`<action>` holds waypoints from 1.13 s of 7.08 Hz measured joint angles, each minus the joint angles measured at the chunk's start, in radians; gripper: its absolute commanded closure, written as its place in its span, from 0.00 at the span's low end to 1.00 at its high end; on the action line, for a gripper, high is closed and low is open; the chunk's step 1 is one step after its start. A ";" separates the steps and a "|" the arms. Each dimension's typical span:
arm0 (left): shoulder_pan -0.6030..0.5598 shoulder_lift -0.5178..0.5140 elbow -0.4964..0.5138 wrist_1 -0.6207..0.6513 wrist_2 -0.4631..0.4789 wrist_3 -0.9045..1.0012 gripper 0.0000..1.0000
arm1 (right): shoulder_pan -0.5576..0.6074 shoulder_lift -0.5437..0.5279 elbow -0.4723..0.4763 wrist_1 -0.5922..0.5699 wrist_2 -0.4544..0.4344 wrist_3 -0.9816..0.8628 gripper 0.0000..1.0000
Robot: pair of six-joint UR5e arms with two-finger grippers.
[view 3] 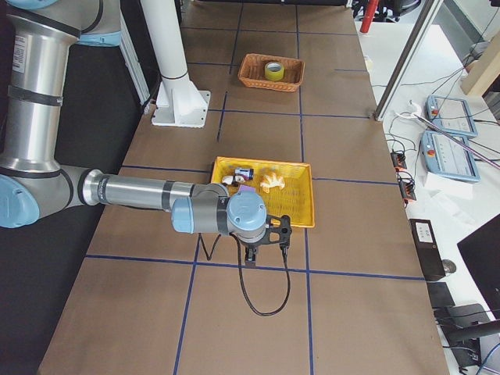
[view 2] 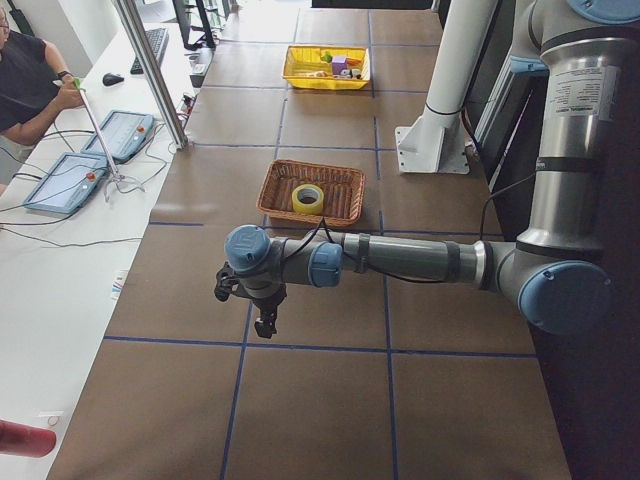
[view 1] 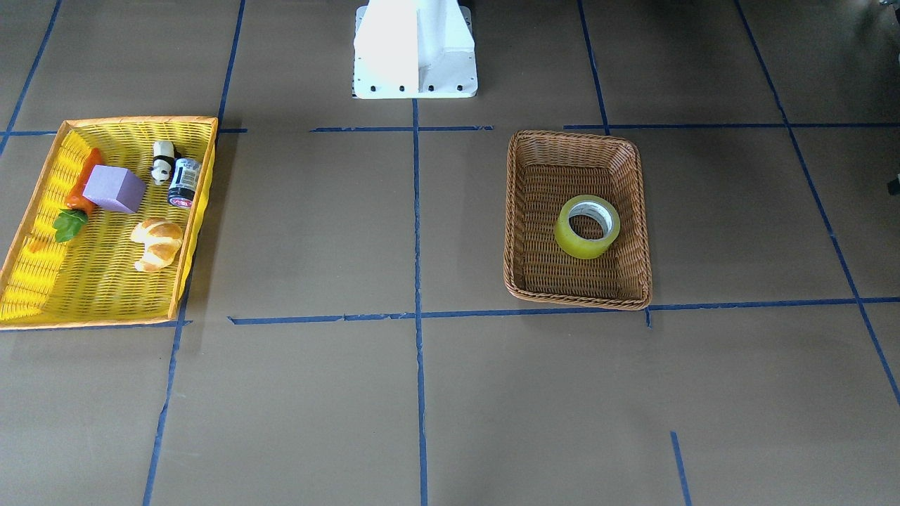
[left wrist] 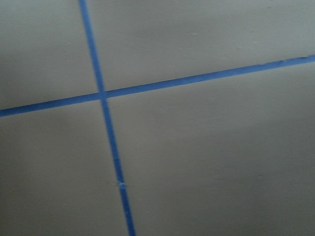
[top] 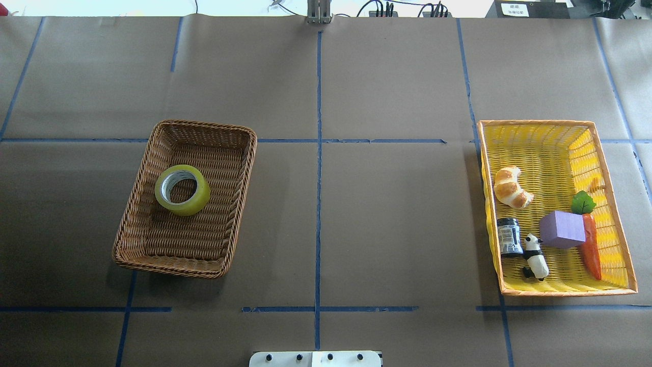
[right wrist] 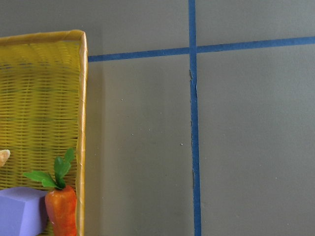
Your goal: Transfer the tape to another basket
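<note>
The tape (top: pixel 182 189), a yellow-green roll with a white core, lies flat inside the brown wicker basket (top: pixel 173 239) on the robot's left half of the table. It also shows in the front view (view 1: pixel 587 226), still in the basket (view 1: pixel 562 274). My left gripper (view 2: pixel 264 322) hangs over bare table well short of the basket and shows only in the left side view. My right gripper (view 3: pixel 264 248) hangs just beyond the yellow basket (view 3: pixel 297 205) and shows only in the right side view. I cannot tell whether either is open or shut.
The yellow plastic-weave basket (top: pixel 545 148) on the right holds a croissant (top: pixel 511 187), a purple block (top: pixel 562 229), a carrot (top: pixel 591 247), a panda figure (top: pixel 536 257) and a black can (top: pixel 508 236). Blue tape lines cross the brown table. The white robot base (view 1: pixel 415 49) stands mid-table.
</note>
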 measured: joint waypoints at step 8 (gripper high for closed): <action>-0.102 -0.001 0.020 -0.003 0.015 0.079 0.00 | -0.001 0.140 -0.031 -0.088 -0.105 0.002 0.00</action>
